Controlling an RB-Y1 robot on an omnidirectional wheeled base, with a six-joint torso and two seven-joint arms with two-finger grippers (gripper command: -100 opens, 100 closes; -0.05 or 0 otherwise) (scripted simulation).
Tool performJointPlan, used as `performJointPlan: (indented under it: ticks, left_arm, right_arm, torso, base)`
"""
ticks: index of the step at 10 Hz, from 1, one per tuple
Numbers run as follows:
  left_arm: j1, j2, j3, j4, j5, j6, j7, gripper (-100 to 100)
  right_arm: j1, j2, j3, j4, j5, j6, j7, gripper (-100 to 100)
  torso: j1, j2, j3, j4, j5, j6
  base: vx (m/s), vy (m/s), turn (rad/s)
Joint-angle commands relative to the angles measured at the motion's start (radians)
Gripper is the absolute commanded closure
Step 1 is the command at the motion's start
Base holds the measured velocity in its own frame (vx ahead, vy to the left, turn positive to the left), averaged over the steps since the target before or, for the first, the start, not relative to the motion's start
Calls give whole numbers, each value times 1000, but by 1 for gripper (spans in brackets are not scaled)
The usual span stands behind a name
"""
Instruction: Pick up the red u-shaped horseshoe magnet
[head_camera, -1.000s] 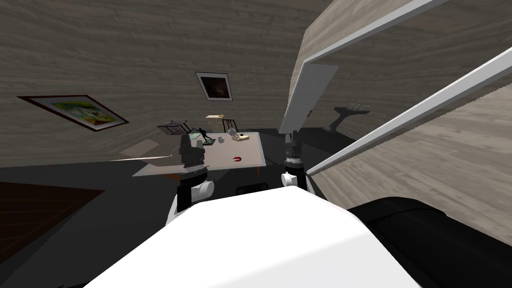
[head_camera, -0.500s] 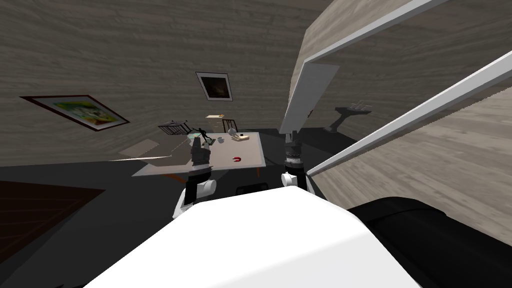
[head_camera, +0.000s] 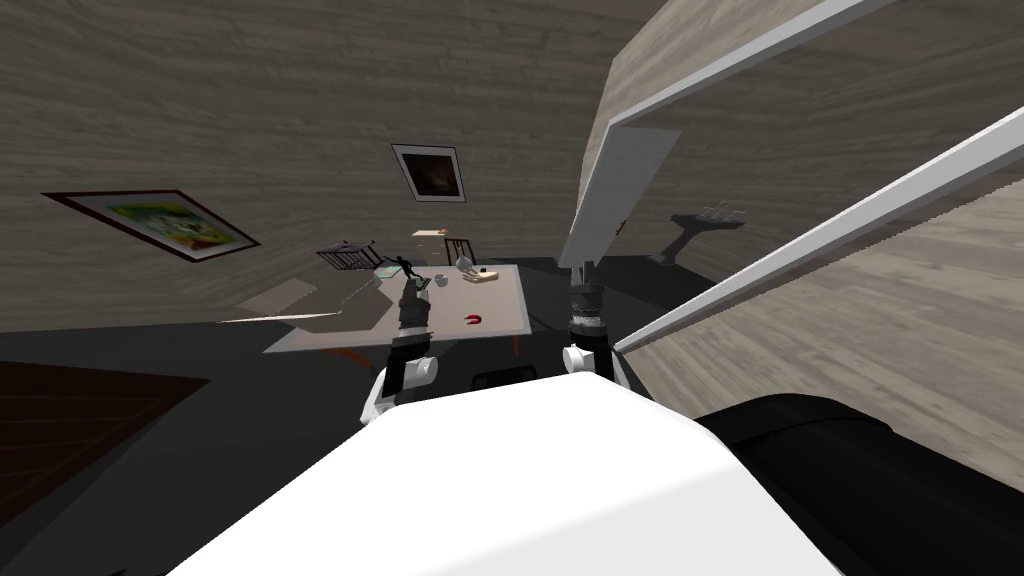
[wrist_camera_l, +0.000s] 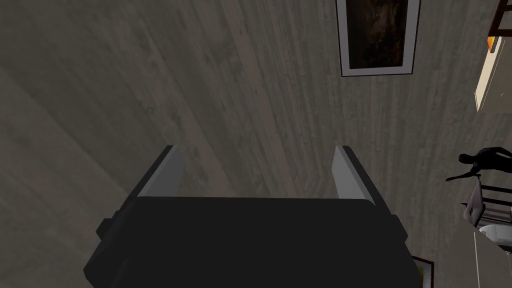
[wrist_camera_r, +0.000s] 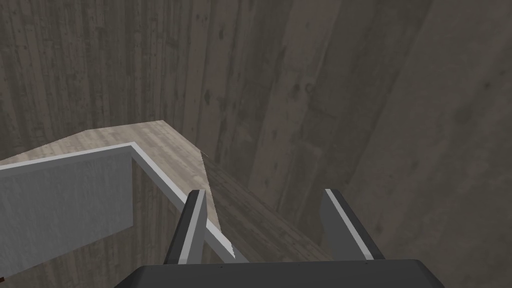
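Our left gripper (head_camera: 411, 292) hovers above the table (head_camera: 505, 300), fingers wide apart and empty; our right gripper (head_camera: 585, 272), likewise open, hangs beside it. The red horseshoe magnet (head_camera: 473, 319) lies untouched on the table nearby, so reaching, gripping and lifting are all left to do.

One red magnet (head_camera: 473, 319), one table (head_camera: 503, 302), two framed pictures (head_camera: 430, 173)

Head camera sits high, tipped steeply down and forward and rolled, with the surface (head_camera: 505, 300) far ahead. Left wrist camera stares along the left tool (wrist_camera_l: 256, 152) at the far wall, catching the dark picture (wrist_camera_l: 377, 37) and black figurine (wrist_camera_l: 482, 161), both shared with the head view. Right wrist camera faces the wall by the pale door (wrist_camera_r: 65, 210), on the scene's right.
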Motion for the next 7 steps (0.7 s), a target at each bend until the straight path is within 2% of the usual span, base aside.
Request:
performJointPlan:
  ticks: [1, 4, 5, 6, 7]
  left_arm:
    - [-12, 5, 0, 47, 0, 0, 2, -100]
    - [-59, 18, -5, 147, -4, 10, 7, -100]
    - [-59, 18, -5, 165, -4, 10, 7, -100]
    - [-84, 24, -7, 206, -5, 16, 11, -100]
    - [-84, 24, -7, 225, -5, 16, 11, -100]
  right_arm:
    - [0, 0, 0, 0, 0, 0, 0, 0]
    - [0, 0, 0, 0, 0, 0, 0, 0]
    - [0, 0, 0, 0, 0, 0, 0, 0]
    - [0, 0, 0, 0, 0, 0, 0, 0]
    - [0, 0, 0, 0, 0, 0, 0, 0]
  torso:
    - [0, 0, 0, 0, 0, 0]
    - [0, 0, 0, 0, 0, 0]
    - [0, 0, 0, 0, 0, 0]
    - [0, 0, 0, 0, 0, 0]
    - [0, 0, 0, 0, 0, 0]
  base:
    - [13, -8, 1]
    - [16, -7, 2]
    - [13, -6, 1]
    - [19, -5, -2]
    - [17, -6, 0]
